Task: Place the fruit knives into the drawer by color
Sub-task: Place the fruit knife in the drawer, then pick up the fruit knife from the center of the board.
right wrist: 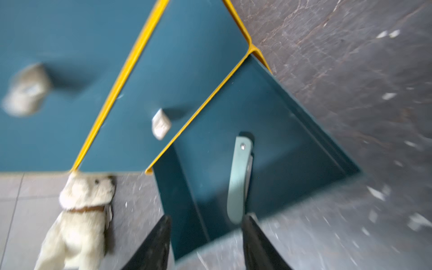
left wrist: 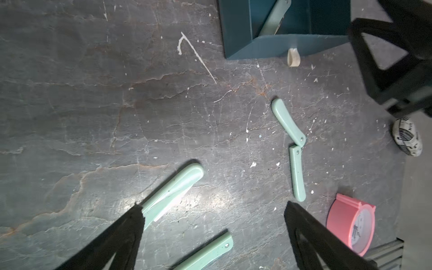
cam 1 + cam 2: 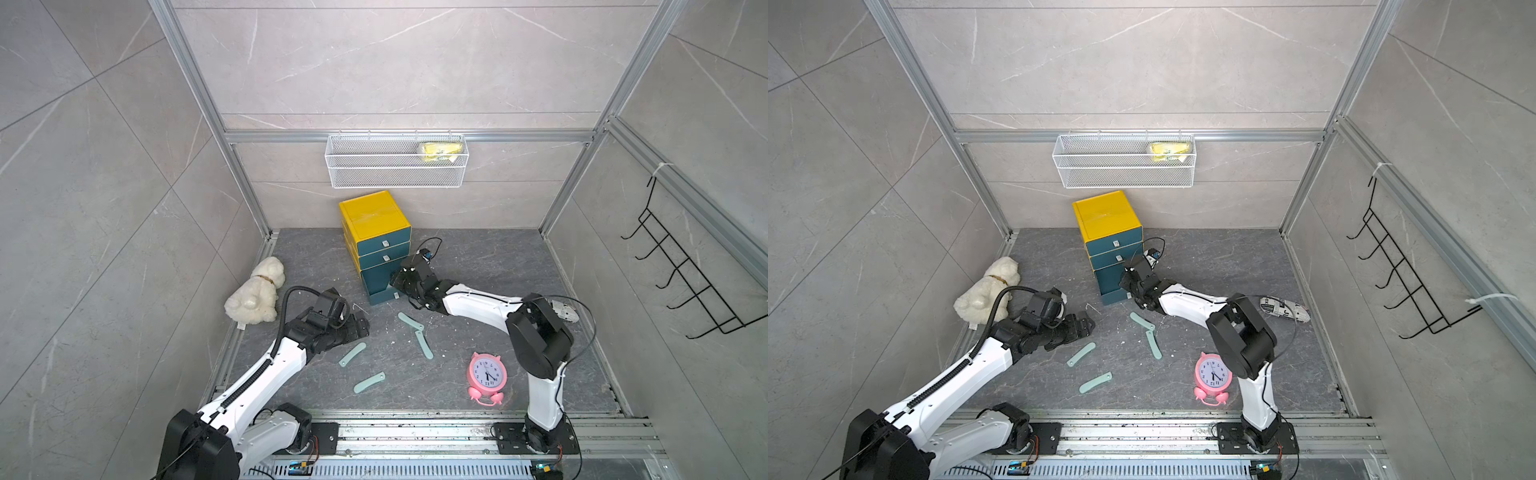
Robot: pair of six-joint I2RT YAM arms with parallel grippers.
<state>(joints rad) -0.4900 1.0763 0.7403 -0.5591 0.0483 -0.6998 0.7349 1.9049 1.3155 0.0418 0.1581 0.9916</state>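
Nearest mint knife (image 3: 369,382): flat on floor, loose.
Second mint knife (image 3: 352,354): just beyond, partly under left gripper (image 2: 214,205); jaws wide, empty, hovering.
Third mint knife (image 3: 424,344), fourth mint knife (image 3: 409,321): mid-floor, ends just beside each other.
Bottom drawer (image 3: 384,296): pulled out, fifth mint knife (image 1: 238,182) leaning inside.
Right gripper (image 1: 207,217): over drawer, jaws apart, clamping nothing.
Upper drawers (image 3: 374,245): shut, contents hidden.
Judgement: one mint stowed, four remaining; no pink or olive visible.

Yellow cabinet (image 3: 374,216), bottom teal drawer (image 3: 382,296) pulled open — one mint knife (image 1: 238,182) leaning inside, four mint knives (image 3: 352,354) lying flat in front.
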